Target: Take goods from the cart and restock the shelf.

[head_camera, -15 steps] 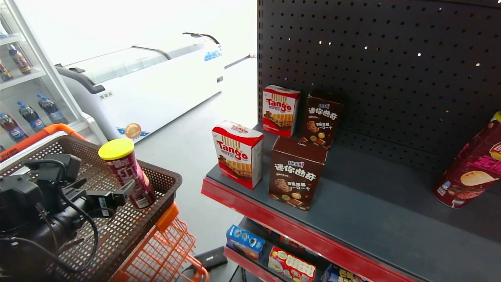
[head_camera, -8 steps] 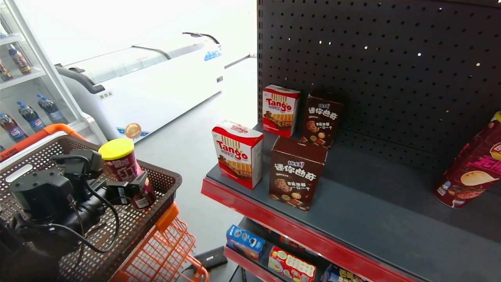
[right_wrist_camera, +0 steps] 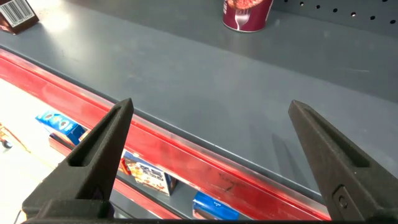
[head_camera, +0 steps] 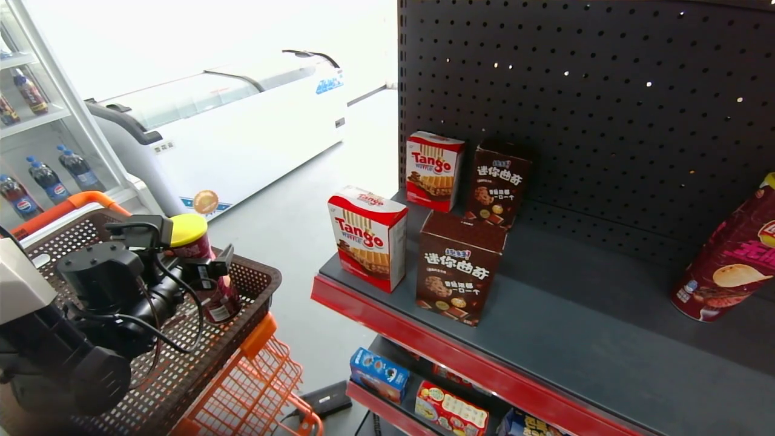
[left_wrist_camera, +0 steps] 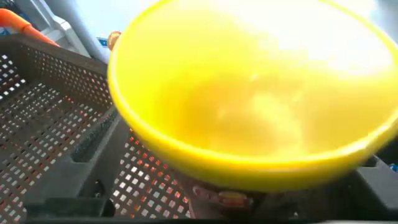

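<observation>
Head view: finds the chip can (head_camera: pixel 219 301) standing in the cart basket (head_camera: pixel 260 277), near its corner on the shelf side. Long axis close to vertical, yellow lid (head_camera: pixel 191 225) up, base down on the mesh. Has the left gripper (head_camera: pixel 206 263) straddling the can's upper body, jaws spread to either side.

Left wrist view: looks down along that axis onto the lid, with dark fingers (left_wrist_camera: pixel 81 165) standing clear of the narrower body below, so not clamped on it.

Right wrist view: catches the right gripper (right_wrist_camera: pixel 211 106) wide open, holding nothing, above the shelf (right_wrist_camera: pixel 236 81) near its red front edge, with a second chip can (right_wrist_camera: pixel 245 14) upright by the back edge.

Head view also puts a wafer box (head_camera: pixel 367 236) and a cookie box (head_camera: pixel 458 266) at the shelf's front left corner.
</observation>
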Motion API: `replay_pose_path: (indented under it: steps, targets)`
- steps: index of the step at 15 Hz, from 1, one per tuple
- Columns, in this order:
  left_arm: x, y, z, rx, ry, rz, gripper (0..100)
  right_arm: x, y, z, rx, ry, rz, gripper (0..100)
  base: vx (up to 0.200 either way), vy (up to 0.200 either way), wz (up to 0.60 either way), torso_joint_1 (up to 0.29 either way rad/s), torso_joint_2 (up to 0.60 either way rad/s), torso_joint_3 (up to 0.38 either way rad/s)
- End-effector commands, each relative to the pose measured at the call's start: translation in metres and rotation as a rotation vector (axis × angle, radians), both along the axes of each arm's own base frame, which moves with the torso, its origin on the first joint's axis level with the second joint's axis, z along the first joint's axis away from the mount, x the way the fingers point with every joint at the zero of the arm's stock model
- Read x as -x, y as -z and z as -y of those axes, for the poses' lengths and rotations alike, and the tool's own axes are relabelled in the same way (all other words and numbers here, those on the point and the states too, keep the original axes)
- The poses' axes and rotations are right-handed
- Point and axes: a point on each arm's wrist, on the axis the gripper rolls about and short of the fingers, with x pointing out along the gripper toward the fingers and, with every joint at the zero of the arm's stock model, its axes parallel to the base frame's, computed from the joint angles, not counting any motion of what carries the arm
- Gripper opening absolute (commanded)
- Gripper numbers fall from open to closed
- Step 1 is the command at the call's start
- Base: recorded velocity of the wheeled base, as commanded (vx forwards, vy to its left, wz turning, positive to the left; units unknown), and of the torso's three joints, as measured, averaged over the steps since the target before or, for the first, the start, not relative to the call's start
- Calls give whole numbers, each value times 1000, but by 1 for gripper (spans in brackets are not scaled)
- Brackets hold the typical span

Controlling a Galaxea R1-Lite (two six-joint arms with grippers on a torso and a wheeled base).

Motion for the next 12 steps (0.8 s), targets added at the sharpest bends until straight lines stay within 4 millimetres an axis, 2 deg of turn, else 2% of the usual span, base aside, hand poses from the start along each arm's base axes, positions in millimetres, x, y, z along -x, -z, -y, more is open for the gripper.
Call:
replay_pose_path:
  steps: [1,5,6,12]
  targets:
    - [-8,8,-1,3,-1,-12,100,0,0,0,0,0,1,100,0,0,0,0,0,0]
    - [-20,19,-5,12,-9,-9,100,0,0,0,0,0,1,100,0,0,0,0,0,0]
    - [-25,18,-6,12,-10,8,0,0,0,0,0,0,1,100,0,0,0,0,0,0]
    - [-34,5,-3,-6,4,63,0,0,0,0,0,0,1,100,0,0,0,0,0,0]
